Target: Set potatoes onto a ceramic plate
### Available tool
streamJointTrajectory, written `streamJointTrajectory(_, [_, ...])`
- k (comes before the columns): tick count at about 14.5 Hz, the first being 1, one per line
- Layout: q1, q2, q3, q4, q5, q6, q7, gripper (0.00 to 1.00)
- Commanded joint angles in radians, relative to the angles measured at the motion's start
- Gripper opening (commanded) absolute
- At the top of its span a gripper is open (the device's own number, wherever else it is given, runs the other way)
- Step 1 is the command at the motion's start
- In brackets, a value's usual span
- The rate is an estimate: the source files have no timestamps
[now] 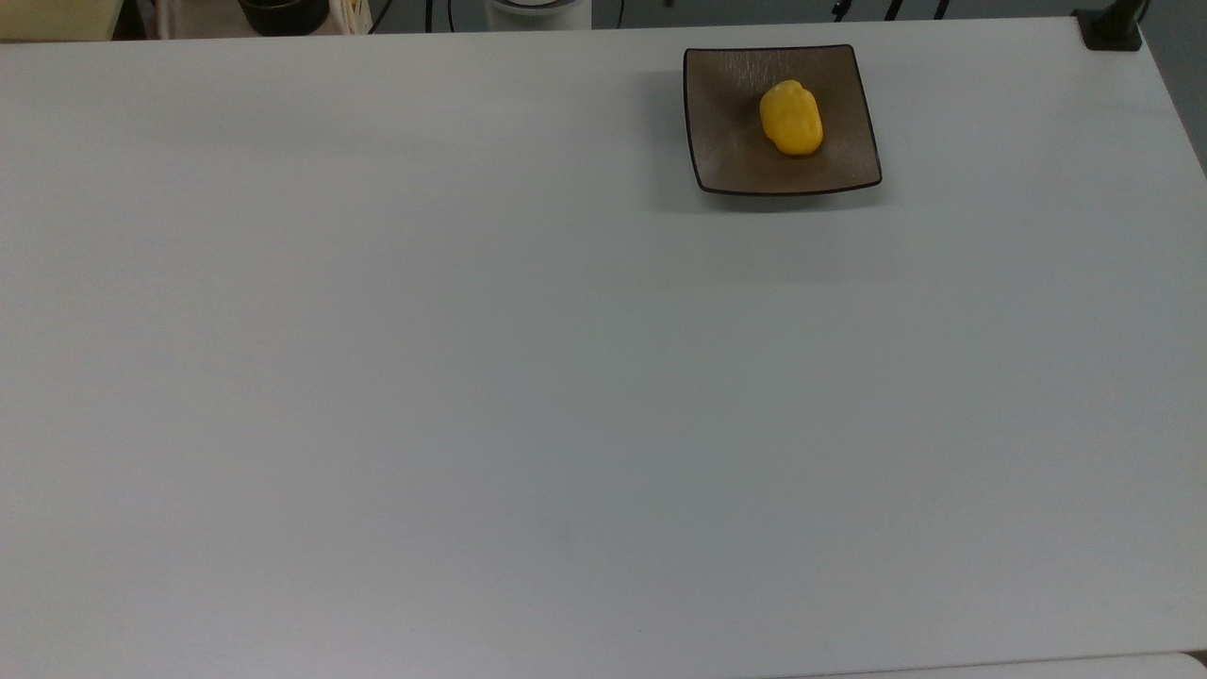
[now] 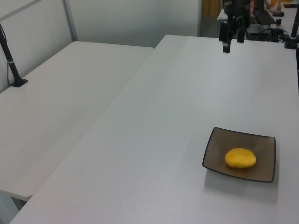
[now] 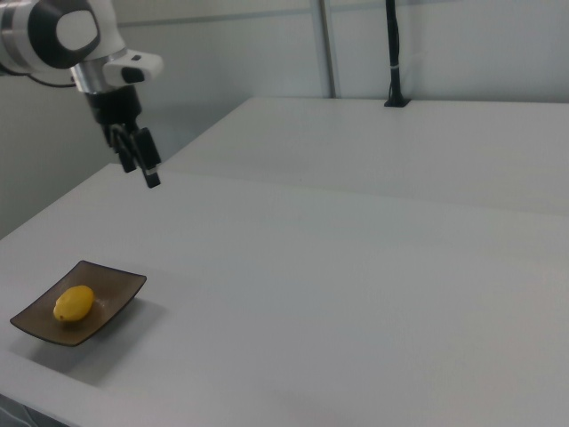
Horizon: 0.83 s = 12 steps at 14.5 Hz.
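Potato (image 1: 791, 118) lies loose on ceramic plate (image 1: 721, 141), slightly off centre. End effector (image 3: 138, 158) high above counter (image 1: 471, 377), released, holding nothing. Risk: rounded potato could roll if plate is bumped.

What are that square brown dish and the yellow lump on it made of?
The plate looks like glazed ceramic: glossy brown-grey with brushed streaks and a thin dark rim. The potato looks like smooth plastic or rubber, going by its even bright yellow and soft sheen, though the look alone cannot settle it.
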Motion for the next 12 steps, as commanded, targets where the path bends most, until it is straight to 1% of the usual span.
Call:
streamJointTrajectory(1, [-0.029, -0.01, -0.049, 0.02, 0.012, -0.015, -0.119, 1.0])
streamJointTrajectory(2, [-0.046, -0.009, -0.049, 0.017, 0.015, -0.012, -0.188, 1.0])
streamJointTrajectory(5, [-0.049, -0.007, -0.049, 0.006, 0.015, 0.037, -0.366, 1.0])
streamJointTrajectory(7, [-0.052, 0.004, -0.049, -0.017, 0.017, 0.141, -0.481, 1.0])
streamJointTrajectory(9, [-0.057, 0.007, -0.049, -0.035, 0.021, 0.169, -0.563, 1.0])
streamJointTrajectory(12, [-0.062, 0.008, -0.049, -0.037, 0.034, 0.168, -0.568, 1.0])
